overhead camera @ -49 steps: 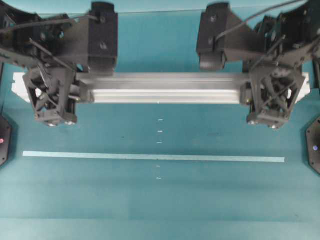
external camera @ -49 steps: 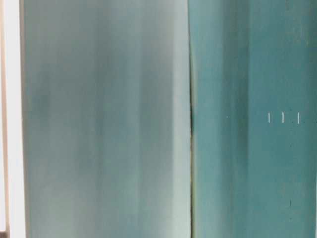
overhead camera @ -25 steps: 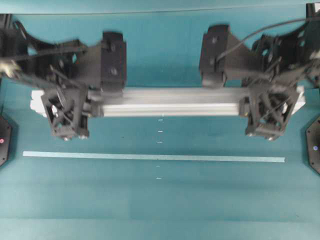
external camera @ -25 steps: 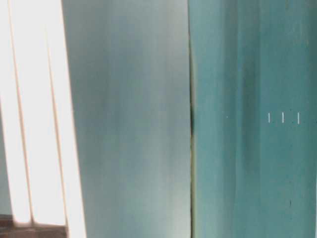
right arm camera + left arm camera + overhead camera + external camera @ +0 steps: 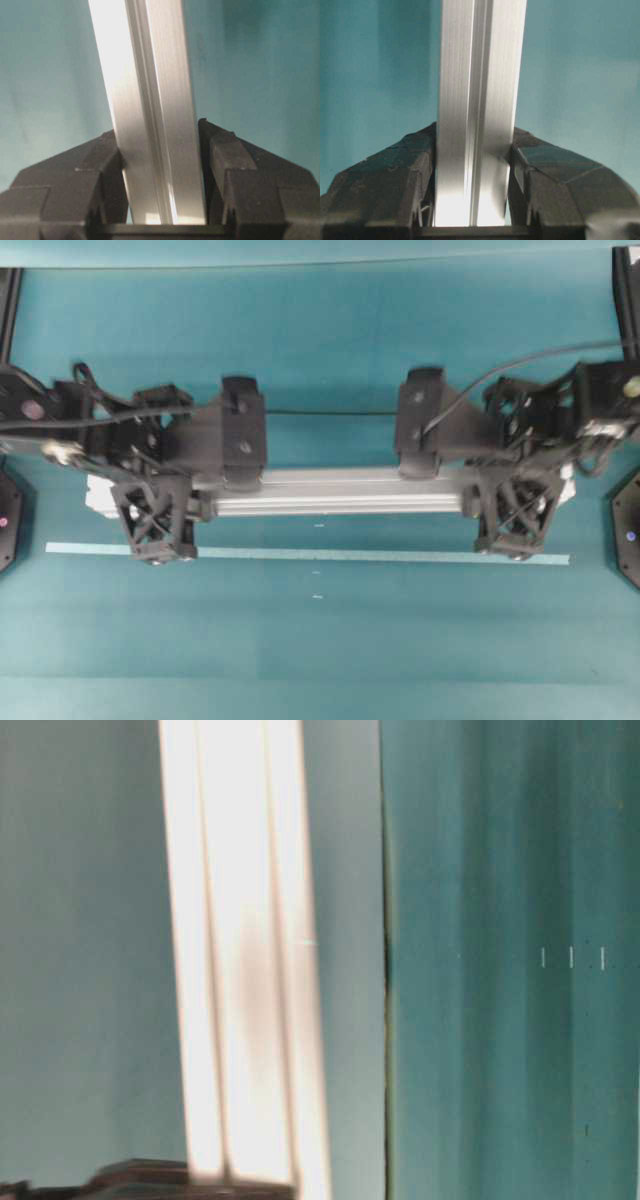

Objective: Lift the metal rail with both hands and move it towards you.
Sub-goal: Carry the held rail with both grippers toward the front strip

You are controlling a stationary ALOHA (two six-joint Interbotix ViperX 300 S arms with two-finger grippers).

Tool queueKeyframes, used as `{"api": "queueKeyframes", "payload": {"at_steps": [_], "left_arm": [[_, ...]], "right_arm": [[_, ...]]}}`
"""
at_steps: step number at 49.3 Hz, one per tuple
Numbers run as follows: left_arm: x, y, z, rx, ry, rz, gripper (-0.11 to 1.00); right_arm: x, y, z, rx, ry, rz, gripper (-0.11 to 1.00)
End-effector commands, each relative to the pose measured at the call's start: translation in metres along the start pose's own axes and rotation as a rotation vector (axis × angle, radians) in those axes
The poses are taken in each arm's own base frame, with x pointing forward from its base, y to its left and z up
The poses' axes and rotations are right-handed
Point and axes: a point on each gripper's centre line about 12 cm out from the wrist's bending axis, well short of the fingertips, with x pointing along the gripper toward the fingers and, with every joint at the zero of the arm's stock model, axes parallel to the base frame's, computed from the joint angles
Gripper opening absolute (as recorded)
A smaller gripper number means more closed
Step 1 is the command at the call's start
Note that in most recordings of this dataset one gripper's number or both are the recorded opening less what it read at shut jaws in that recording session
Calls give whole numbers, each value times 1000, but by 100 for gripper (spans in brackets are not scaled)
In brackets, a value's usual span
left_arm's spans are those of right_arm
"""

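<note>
A teal surface (image 5: 330, 660) carries a thin pale tape strip (image 5: 330, 555) running across its width, crossed midway by a short row of small white marks (image 5: 317, 573).

This is looking like a robotics lab test bench. A plain teal matte tabletop (image 5: 330, 340) is lying beneath both end effectors, carrying a thin pale tape strip (image 5: 400, 556) just under their tips and small white calibration ticks (image 5: 319, 525) between them. Black rounded fixtures (image 5: 627, 538) are sitting at the tabletop's side edges, outside each end effector.
</note>
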Motion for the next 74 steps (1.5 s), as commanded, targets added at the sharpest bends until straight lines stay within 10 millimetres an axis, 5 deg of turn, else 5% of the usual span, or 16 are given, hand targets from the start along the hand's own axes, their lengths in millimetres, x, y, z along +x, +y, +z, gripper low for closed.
{"api": "queueKeyframes", "payload": {"at_steps": [1, 37, 74], "left_arm": [[3, -2, 0, -9, 2, -1, 32], [87, 0, -29, -3, 14, -5, 32], [133, 4, -43, -6, 15, -6, 32]], "right_arm": [[11, 1, 0, 17, -1, 3, 43], [101, 6, -14, 19, -7, 12, 43], [141, 11, -23, 48, -9, 27, 43]]}}
